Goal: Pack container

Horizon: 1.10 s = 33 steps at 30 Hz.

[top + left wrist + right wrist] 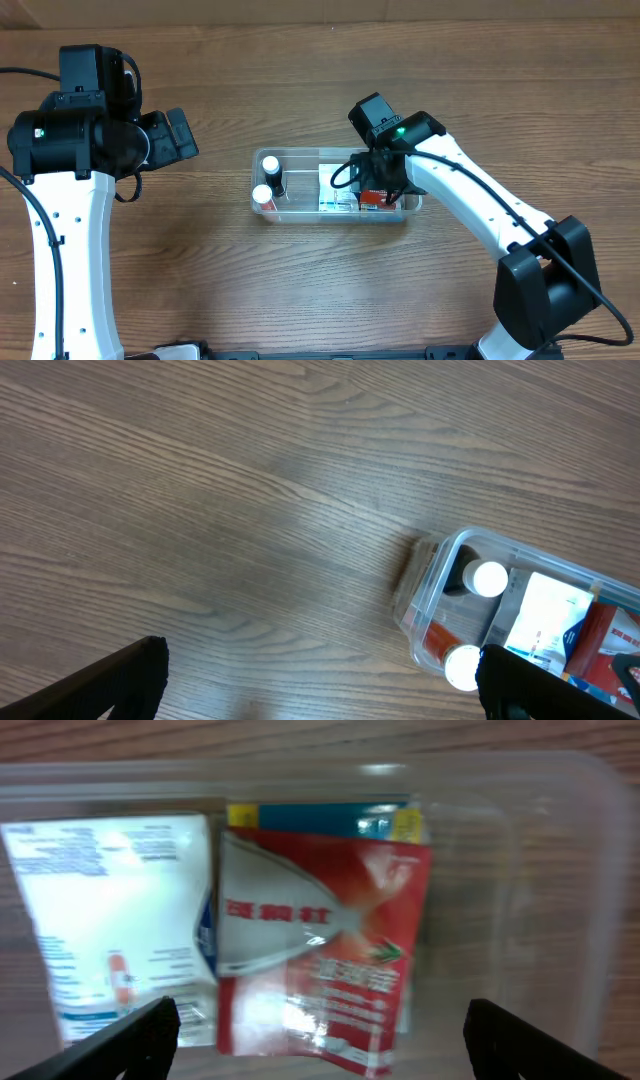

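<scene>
The clear plastic container [262,210] sits mid-table. It holds two white-capped bottles [271,163] at its left end, a white and blue box [336,197] in the middle and a red box [374,199] toward the right. My right gripper [320,1045] is open above the red box [320,950], with the white box [105,910] to its left and the container's wall [570,870] to the right. My left gripper [320,690] is open and empty over bare table left of the container [425,585]. The bottles [488,578] show in the left wrist view.
A yellow and blue box [320,818] lies under the red box in the container. The right arm [480,210] reaches in from the lower right, the left arm [70,140] stands at the left. The table is bare wood [200,280].
</scene>
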Each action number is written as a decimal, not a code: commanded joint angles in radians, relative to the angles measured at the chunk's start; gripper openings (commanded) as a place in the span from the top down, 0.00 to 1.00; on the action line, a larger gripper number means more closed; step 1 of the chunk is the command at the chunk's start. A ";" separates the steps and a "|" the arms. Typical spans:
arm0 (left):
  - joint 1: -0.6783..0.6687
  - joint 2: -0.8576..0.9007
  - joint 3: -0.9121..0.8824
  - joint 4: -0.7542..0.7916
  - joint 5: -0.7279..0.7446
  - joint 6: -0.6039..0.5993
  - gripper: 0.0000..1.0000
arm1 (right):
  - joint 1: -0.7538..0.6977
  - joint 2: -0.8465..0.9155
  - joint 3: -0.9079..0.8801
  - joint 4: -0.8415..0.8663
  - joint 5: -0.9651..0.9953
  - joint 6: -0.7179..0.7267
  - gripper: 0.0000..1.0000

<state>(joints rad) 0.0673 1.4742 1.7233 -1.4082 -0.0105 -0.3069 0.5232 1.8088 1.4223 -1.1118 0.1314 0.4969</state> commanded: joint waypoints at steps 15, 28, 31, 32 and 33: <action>-0.056 -0.052 -0.047 0.084 -0.023 0.150 0.00 | -0.530 -0.347 0.098 -0.029 0.018 -0.103 0.00; -0.097 -0.946 -0.740 0.290 -0.023 0.135 0.00 | -0.472 -1.056 -0.468 -0.039 0.024 -0.077 0.00; -0.097 -0.945 -0.740 0.238 -0.023 0.135 0.00 | -0.472 -1.044 -0.468 -0.040 0.024 -0.077 0.00; -0.097 -0.945 -0.740 0.225 -0.023 0.135 0.00 | -0.472 -1.040 -0.468 -0.040 0.024 -0.077 0.00; -0.097 -0.945 -0.740 0.220 -0.023 0.135 0.00 | -0.472 -1.038 -0.468 -0.040 0.024 -0.077 0.00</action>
<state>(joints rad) -0.0265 0.5301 0.9878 -1.1759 -0.0269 -0.1726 0.0475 0.7696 0.9550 -1.1538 0.1543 0.4179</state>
